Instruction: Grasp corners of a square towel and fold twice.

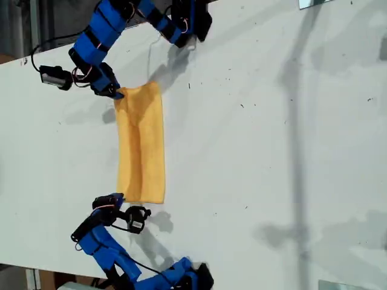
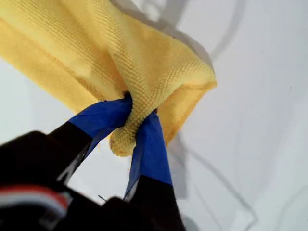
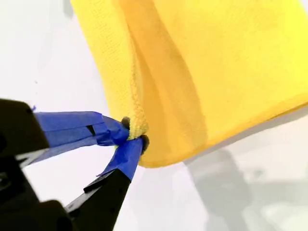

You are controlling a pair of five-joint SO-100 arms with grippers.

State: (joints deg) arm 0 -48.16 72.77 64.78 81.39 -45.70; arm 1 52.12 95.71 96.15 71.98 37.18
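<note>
You see the towel (image 1: pixel 141 144) folded into a strip on the counter (image 1: pixel 272 151); the exterior and wrist views show my first claw (image 2: pixel 129 126) and second claw (image 3: pixel 134 134) each clenched on a corner.

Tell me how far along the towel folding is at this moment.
The first fold looks done: the square towel lies as a narrow doubled strip on the white table. In hand: my first gripper and my second gripper each pinch a corner of the strip. Left: the second fold, not yet made.
</note>
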